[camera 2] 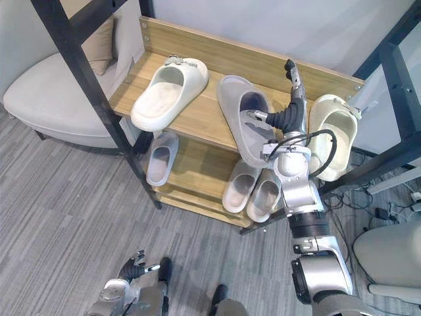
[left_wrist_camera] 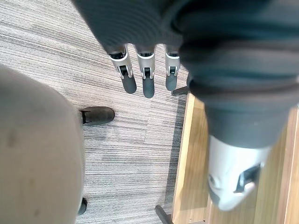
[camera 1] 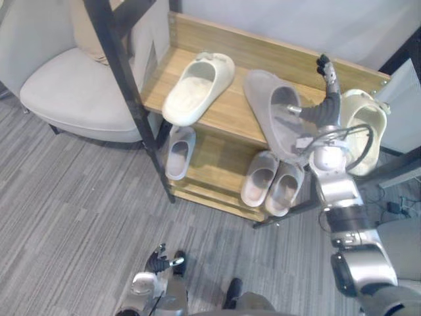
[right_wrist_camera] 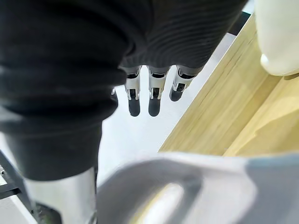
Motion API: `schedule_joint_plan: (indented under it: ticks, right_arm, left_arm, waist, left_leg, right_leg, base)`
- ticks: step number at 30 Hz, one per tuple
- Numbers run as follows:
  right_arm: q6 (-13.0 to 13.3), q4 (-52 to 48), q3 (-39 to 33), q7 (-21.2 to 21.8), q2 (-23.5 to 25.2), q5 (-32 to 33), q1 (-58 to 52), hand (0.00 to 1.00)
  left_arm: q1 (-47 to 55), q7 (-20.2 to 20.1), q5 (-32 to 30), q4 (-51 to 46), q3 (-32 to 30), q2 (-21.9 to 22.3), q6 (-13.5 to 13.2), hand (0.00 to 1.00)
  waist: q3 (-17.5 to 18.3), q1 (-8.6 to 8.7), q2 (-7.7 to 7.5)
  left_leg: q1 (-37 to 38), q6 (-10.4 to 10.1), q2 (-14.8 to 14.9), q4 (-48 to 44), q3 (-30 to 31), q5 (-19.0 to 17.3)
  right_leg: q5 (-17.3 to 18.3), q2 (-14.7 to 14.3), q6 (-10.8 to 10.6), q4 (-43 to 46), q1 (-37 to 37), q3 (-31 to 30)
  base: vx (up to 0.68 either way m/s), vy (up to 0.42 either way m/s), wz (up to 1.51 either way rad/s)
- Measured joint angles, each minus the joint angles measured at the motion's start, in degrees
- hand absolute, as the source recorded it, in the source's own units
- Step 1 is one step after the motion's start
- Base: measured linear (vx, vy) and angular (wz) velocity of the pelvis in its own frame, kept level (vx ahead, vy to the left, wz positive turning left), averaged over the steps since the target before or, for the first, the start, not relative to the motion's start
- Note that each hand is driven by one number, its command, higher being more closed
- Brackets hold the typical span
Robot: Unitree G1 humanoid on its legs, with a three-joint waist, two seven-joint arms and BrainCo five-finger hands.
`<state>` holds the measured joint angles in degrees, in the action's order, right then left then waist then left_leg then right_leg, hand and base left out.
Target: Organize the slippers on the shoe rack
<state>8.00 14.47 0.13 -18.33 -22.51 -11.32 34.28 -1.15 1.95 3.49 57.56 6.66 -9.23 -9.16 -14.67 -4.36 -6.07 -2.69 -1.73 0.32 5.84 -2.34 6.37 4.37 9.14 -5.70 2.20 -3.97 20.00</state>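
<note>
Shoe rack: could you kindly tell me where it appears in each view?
Left eye view: shoe rack, upper centre, right of the armchair.
Right eye view: upper centre.
Left wrist view: wooden shelf edge beyond the left robot hand.
Right wrist view: wooden back board beyond the right robot hand.
Shared landmark: grey slipper on its top shelf.

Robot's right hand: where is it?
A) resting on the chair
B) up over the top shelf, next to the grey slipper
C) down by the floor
B: the right hand reaches over the top shelf, fingers straight, just beside the grey slipper.
</note>
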Motion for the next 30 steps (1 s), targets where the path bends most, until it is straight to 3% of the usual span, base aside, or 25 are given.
schedule_joint_plan:
  ticks: [15,30]
  right_arm:
    - [0.6,3.8,0.8,3.7,0.0,0.1,-0.7,0.0]
    - [0.4,15.2,12.8,9.5,-4.7,0.0,11.0,0.0]
  left_arm:
    - [0.3,-0.1,0.0,1.1,0.3,0.3,0.1,0.0]
    - [0.2,-0.1,0.1,1.6,1.2,0.0,0.0,0.0]
  waist:
    - [1.8,0.0,0.67]
    - [2.0,0.55,0.64]
  left_leg:
    - [-0.1,0.0,-0.1,0.1,0.1,0.0]
    - [-0.4,0.1,0.1,0.4,0.3,0.2]
  right_leg:
    - [0.0,0.0,0.0,-0.4,-0.1,0.1]
    - [0.0,-0.2,0.0,-0.4,0.0,0.1]
  base:
    - [0.0,0.0,0.0]
    - [0.0,0.0,0.0]
